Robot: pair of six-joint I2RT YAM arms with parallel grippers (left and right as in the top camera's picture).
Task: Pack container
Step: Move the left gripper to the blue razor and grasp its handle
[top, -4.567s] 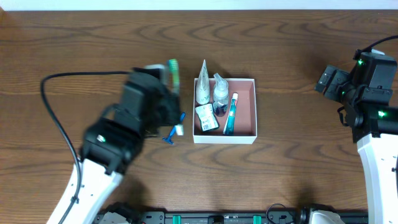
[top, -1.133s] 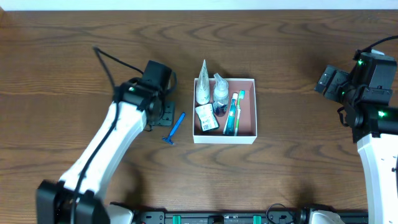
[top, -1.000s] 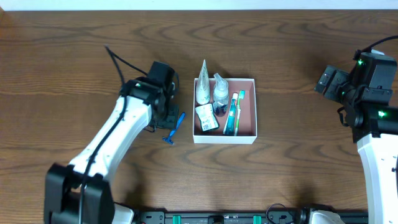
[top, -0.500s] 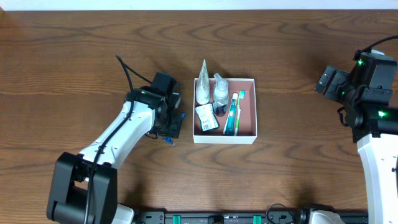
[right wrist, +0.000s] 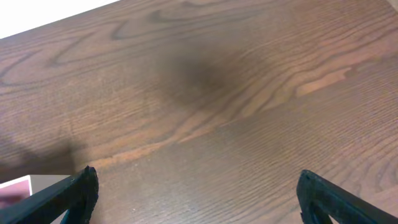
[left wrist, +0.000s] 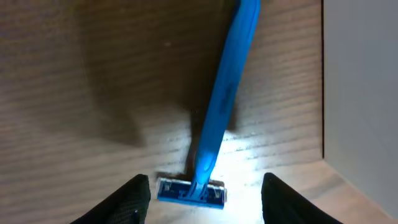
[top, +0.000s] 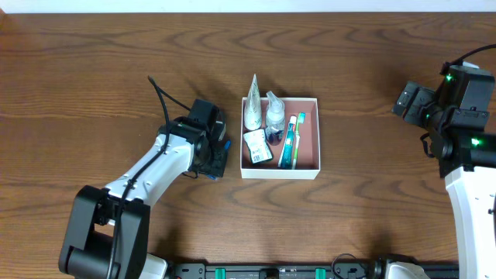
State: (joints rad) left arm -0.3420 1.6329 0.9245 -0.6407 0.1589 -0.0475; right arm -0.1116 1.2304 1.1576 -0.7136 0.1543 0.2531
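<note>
The container (top: 308, 143), a shallow white-walled box with a pinkish inside, stands mid-table and holds a white tube (top: 252, 108), a clear bottle (top: 274, 116), a sachet (top: 257, 147), a teal toothpaste tube and a green toothbrush. A blue razor (left wrist: 225, 99) lies flat on the wood just left of the container's white wall (left wrist: 360, 93). My left gripper (left wrist: 207, 188) is open and low over the razor, one finger on either side of its head, not touching. From overhead the left gripper (top: 215, 157) hides most of the razor (top: 227, 144). My right gripper (right wrist: 199, 198) hangs open over bare wood at the far right.
The right arm (top: 457, 101) stays well clear of the container at the table's right edge. A corner of the container (right wrist: 15, 185) shows at the lower left of the right wrist view. A black cable (top: 164, 97) loops off the left arm.
The green toothbrush the left gripper held now lies in the container. Over the last second the left arm swung right and down until its open fingers flank the razor's head. The right arm is unmoved.
</note>
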